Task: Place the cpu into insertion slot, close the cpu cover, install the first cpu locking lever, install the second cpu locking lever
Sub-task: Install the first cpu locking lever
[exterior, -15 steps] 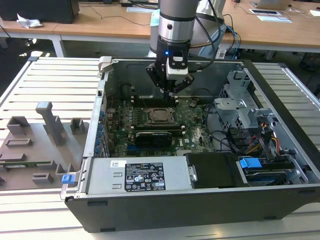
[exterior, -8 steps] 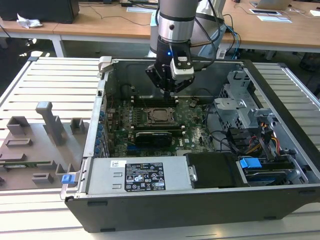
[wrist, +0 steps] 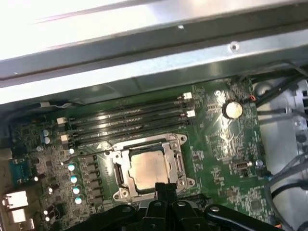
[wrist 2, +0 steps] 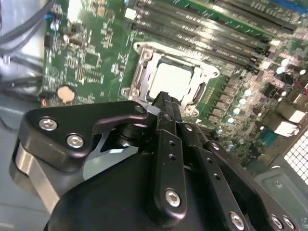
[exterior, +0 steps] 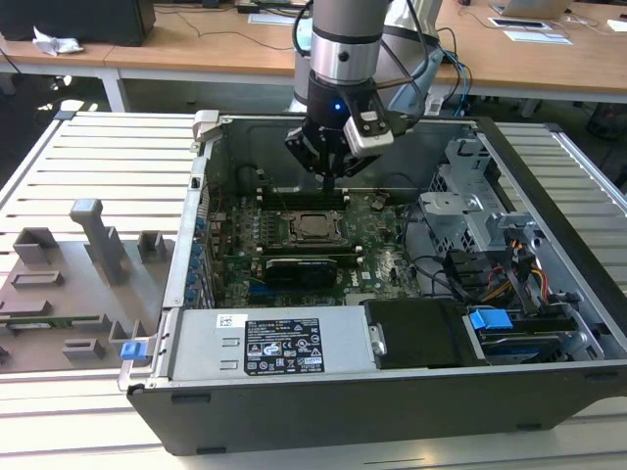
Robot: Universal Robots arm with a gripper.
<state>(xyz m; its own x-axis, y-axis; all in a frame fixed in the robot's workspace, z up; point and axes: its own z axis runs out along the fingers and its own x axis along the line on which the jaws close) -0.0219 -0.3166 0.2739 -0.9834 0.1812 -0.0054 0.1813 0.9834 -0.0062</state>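
The open computer case lies on the slatted table, motherboard inside. The gripper, fingers pressed together and holding nothing, hangs at twelve o'clock from the cpu cover, which lies flat around the cpu seated in the insertion slot.

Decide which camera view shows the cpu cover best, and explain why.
The first wrist view: the cpu cover lies near centre, its frame around the cpu almost whole. The second wrist view shows it partly behind the gripper. The exterior view shows it small.
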